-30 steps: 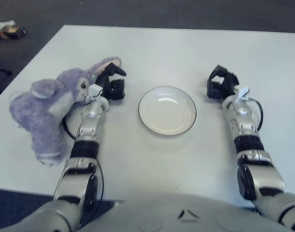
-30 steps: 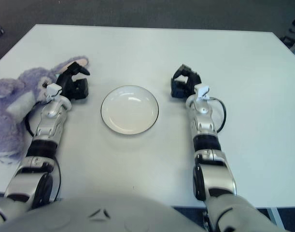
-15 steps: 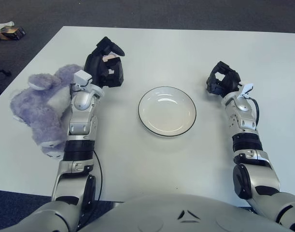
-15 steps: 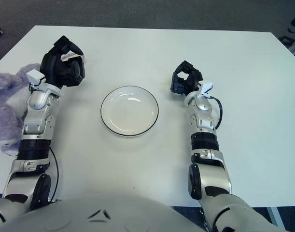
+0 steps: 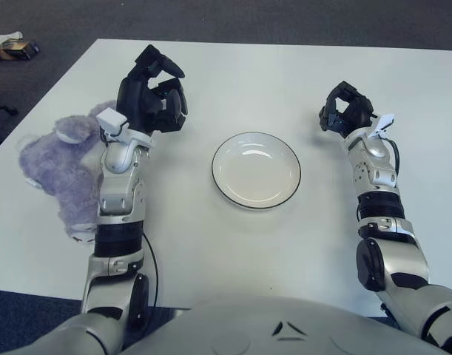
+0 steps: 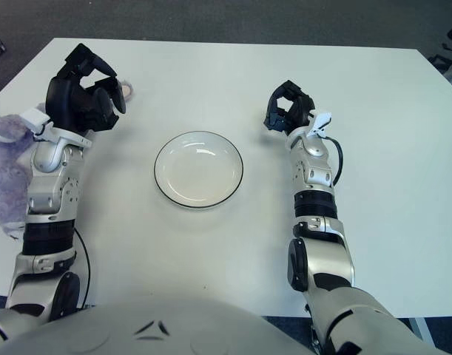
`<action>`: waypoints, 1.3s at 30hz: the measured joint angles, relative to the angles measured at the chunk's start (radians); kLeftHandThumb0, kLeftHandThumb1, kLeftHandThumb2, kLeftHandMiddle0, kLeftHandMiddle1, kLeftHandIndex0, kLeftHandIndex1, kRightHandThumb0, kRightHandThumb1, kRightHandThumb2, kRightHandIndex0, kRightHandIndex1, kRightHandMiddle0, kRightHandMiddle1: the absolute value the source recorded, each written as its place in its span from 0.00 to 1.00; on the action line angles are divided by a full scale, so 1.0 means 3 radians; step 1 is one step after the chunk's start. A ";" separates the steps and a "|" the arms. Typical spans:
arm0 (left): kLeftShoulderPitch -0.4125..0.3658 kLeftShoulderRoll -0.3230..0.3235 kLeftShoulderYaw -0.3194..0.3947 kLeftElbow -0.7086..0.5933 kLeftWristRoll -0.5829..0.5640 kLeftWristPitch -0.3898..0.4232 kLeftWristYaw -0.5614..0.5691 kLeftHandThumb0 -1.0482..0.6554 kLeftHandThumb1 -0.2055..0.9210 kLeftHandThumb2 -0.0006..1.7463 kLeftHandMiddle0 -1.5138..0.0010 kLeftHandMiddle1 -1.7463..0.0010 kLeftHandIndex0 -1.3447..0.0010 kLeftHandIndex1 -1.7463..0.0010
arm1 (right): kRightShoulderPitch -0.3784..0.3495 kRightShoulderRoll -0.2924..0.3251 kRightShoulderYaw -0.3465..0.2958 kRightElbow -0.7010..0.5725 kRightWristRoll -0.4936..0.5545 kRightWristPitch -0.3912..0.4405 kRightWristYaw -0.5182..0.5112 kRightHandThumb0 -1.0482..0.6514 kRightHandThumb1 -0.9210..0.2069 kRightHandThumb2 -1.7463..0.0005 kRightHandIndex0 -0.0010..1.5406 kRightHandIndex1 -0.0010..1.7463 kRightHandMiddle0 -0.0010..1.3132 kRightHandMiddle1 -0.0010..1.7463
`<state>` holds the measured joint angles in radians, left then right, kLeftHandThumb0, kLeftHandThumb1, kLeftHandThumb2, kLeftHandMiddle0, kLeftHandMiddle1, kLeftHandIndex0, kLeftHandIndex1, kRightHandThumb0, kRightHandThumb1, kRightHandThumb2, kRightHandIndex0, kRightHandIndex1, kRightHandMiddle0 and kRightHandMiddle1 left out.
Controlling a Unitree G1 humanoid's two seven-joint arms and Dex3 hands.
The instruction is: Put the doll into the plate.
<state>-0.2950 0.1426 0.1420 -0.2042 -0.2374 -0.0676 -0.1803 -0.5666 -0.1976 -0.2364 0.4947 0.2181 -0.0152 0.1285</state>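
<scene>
The doll [image 5: 59, 164] is a purple plush rabbit lying on the table's left side, partly hidden behind my left forearm; its pink ear tip [image 6: 128, 90] shows beside my hand. My left hand [image 5: 153, 95] is raised over the doll's ear end, fingers curled nearly shut and holding nothing. The plate [image 5: 256, 169] is white with a dark rim, empty, at the table's middle, right of my left hand. My right hand [image 5: 345, 109] hovers right of the plate, fingers curled and empty.
The white table [image 5: 233, 74] reaches a dark floor at the back and left. A small dark object [image 5: 15, 49] lies on the floor at the far left.
My left hand has lifted from beside the doll's ear and swung up and back over it. My right hand has moved slightly back. The doll and plate stay put.
</scene>
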 measured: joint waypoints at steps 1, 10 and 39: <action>0.0009 -0.0012 0.0000 -0.0042 -0.0034 0.0027 0.0000 0.34 0.49 0.73 0.28 0.00 0.56 0.00 | -0.0017 -0.0003 -0.0005 0.0015 0.0000 0.0000 0.0001 0.34 0.51 0.27 0.82 1.00 0.45 1.00; 0.0101 -0.0052 0.0001 -0.0245 -0.0263 0.0235 -0.0010 0.33 0.45 0.76 0.26 0.00 0.54 0.00 | -0.0050 -0.0008 -0.0019 0.0141 -0.0005 -0.0025 0.0007 0.34 0.52 0.26 0.83 1.00 0.46 1.00; -0.0045 0.0664 0.0687 -0.0683 -0.0182 0.0661 0.0209 0.36 0.57 0.67 0.38 0.00 0.62 0.00 | -0.0090 -0.0004 -0.0012 0.0300 -0.0028 -0.0083 -0.0013 0.34 0.51 0.27 0.83 1.00 0.45 1.00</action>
<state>-0.3086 0.3419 0.3480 -0.4092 -0.2920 0.1307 -0.1176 -0.5935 -0.1988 -0.2401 0.5847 0.2096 -0.0401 0.1245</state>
